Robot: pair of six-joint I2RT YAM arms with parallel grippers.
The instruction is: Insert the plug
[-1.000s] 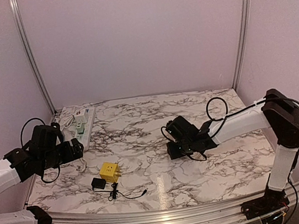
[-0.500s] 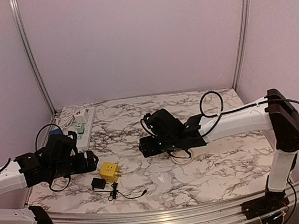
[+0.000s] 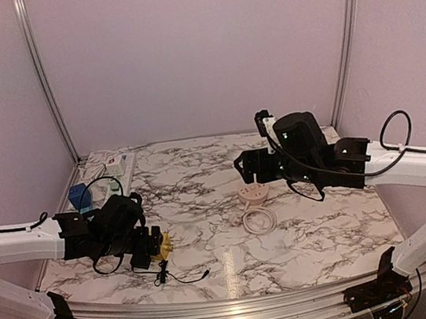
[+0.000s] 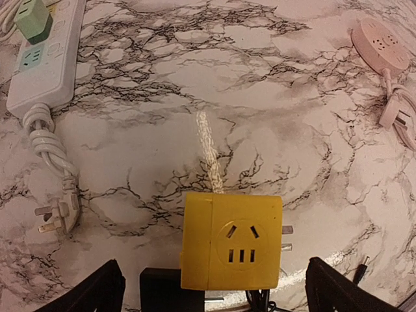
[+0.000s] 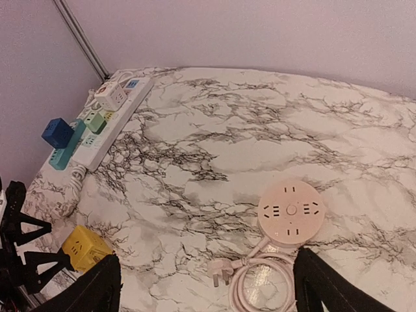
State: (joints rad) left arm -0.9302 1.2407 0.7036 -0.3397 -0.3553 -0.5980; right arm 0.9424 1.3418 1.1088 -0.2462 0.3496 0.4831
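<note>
Landmark: yellow cube socket [image 4: 231, 240], sitting on the marble worktop [image 4: 273, 123] with its socket face up and two metal prongs sticking out of its right side.

- Black adapter plug [image 4: 170, 289]: lies flat just beside the cube's near-left corner, not inserted. Cannot tell whether they touch. Its thin cable [image 3: 178, 275] trails to the near right of the cube.
- Left hand [image 4: 213, 263]: fingers spread wide, one on each side of the cube, holding nothing.
- Right hand [image 5: 208, 255]: well to the far right of the cube, raised off the worktop, fingers spread and empty.
- Round pink socket [image 5: 290, 211]: far right of the cube, with its coiled cord [image 5: 257, 286] on the side nearer the cube.
- White power strip [image 4: 49, 58]: far left of the cube.
</note>
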